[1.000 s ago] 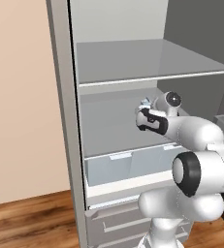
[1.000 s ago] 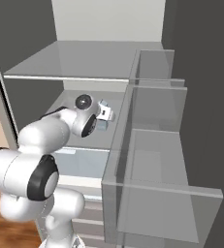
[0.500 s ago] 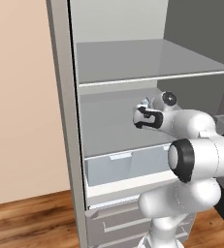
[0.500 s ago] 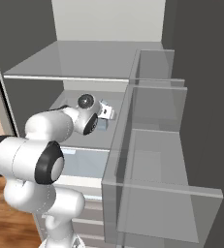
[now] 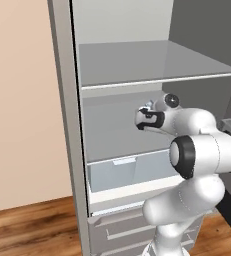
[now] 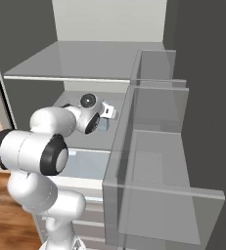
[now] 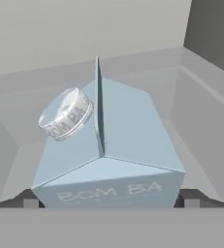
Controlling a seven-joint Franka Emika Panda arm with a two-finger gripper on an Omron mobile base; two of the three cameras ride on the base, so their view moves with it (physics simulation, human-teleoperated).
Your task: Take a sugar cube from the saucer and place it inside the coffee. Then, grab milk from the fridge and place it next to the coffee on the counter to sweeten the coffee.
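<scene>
The milk (image 7: 106, 160) stands on a middle shelf (image 5: 122, 145) inside the fridge (image 5: 62, 125), a pale blue carton with a peaked top and a round cap on its slope, upright and close before the hand camera. The gripper (image 7: 108, 197) has its fingertips (image 7: 28, 198) spread wide apart, one on each side of the carton's lower body — whether they touch the sides I cannot tell, but nothing is squeezed yet. Compared with a second ago, the hand sits at nearly the same spot on the shelf, while the elbow has swung up and forward, so the arm seems to have settled into its reach. In the right base view a bit of the carton shows just past the hand. My reading: the fridge leg of the task is under way, and closing on the carton is the next step — then lifting it clear of the shelf above.
</scene>
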